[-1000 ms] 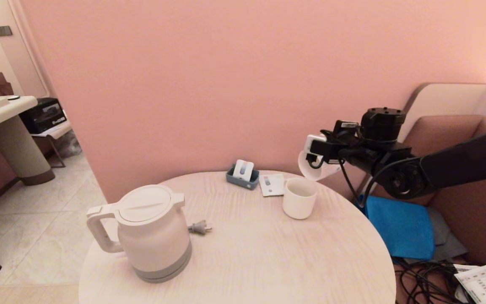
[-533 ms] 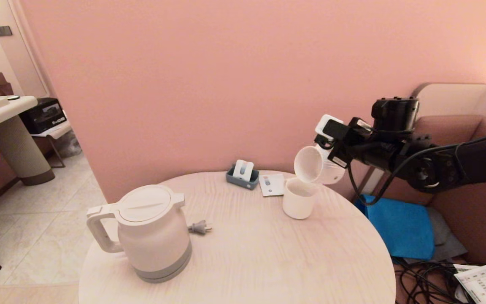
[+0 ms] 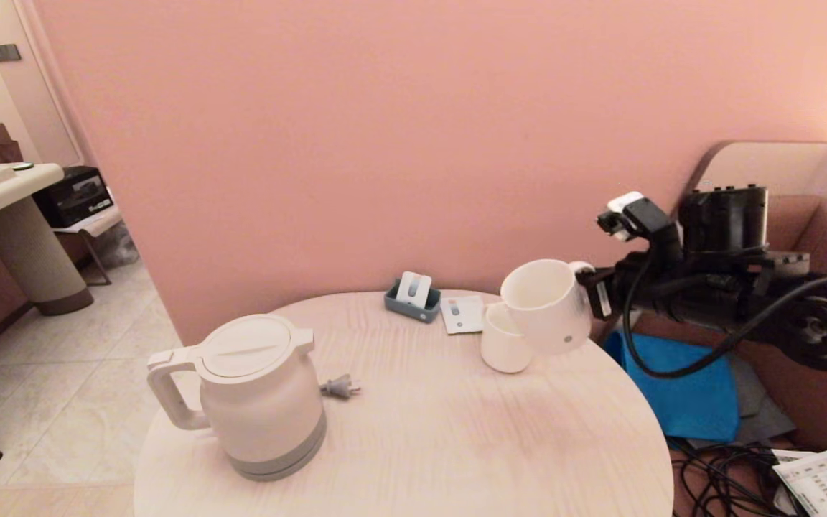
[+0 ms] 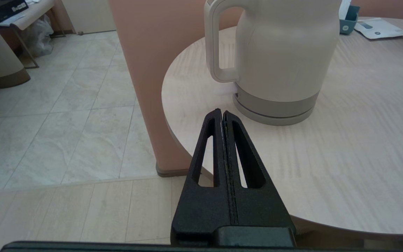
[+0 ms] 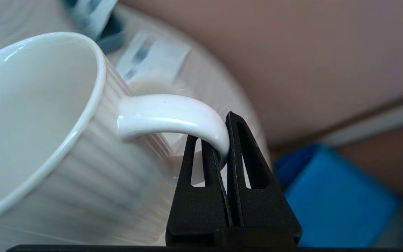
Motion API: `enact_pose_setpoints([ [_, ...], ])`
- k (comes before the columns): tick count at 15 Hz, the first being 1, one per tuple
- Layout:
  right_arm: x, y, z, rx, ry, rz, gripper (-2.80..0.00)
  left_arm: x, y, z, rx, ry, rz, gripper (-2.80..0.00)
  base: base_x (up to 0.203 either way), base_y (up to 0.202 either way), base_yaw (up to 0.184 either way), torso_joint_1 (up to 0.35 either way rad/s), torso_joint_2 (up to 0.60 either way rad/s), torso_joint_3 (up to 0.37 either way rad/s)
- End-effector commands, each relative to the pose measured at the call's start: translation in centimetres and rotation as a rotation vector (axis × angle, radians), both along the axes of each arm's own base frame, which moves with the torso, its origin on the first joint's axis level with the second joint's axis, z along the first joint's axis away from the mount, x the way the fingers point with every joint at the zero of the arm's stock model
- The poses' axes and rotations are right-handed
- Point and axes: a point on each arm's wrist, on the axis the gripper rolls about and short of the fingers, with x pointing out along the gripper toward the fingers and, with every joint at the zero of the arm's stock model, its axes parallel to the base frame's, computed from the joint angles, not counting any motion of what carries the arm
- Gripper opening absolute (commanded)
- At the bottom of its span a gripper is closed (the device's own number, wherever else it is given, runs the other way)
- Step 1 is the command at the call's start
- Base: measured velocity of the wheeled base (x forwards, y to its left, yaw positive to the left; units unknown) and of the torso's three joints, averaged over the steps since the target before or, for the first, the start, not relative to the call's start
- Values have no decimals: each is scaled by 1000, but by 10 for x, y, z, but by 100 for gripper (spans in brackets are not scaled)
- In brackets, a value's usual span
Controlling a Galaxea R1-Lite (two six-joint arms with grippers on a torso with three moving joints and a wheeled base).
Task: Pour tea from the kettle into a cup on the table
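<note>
The right gripper point(image 5: 222, 138) is clamped on the handle of the ribbed white mug point(image 3: 547, 305), fingers pinching the loop from both sides. The mug hangs in the air, tilted with its mouth turned toward the kettle side, its small grey dot showing near the base. It floats just above and in front of the plain white cup point(image 3: 501, 342), overlapping it in the head view; whether the two touch I cannot tell. That plain cup stands upright on the round pale-wood surface point(image 3: 456, 445), on the mug's far side from the blue cushion point(image 3: 686, 384).

Across the surface, well apart from the mug, sits the cream-white electric kettle point(image 3: 259, 395), lid on, loop handle pointing away from the mug, grey band at its base flat on the wood. A grey plug point(image 3: 340, 387) lies just beside the kettle, on the side facing the mug. Beyond the mug, toward the pink wall, a small blue-grey holder point(image 3: 413, 296) stands, with a flat white packet point(image 3: 461, 314) between it and the plain cup.

The left gripper point(image 4: 222, 117) hovers off the surface's edge near the kettle's handle, fingers pressed together, holding nothing.
</note>
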Motion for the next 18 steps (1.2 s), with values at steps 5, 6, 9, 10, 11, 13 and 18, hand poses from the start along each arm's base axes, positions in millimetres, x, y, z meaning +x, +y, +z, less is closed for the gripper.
enact_pose_setpoints([
  [5,-48,-11,-41,158,-80,-58,-280,0,0,0,0,0,1,-280,0,0,0,0,0,0],
  [6,-53,-12,-52,170,-88,-78,-280,0,0,0,0,0,1,-280,0,0,0,0,0,0],
  [9,-63,-16,-87,198,-51,-129,-280,0,0,0,0,0,1,-280,0,0,0,0,0,0],
  [10,-63,-16,-98,207,-51,-137,-280,0,0,0,0,0,1,-280,0,0,0,0,0,0],
  [11,-62,-16,-107,213,-56,-143,-280,0,0,0,0,0,1,-280,0,0,0,0,0,0],
  [13,-61,-15,-127,218,-66,-148,-280,0,0,0,0,0,1,-280,0,0,0,0,0,0],
  [18,-61,-15,-147,207,-17,-153,-280,0,0,0,0,0,1,-280,0,0,0,0,0,0],
])
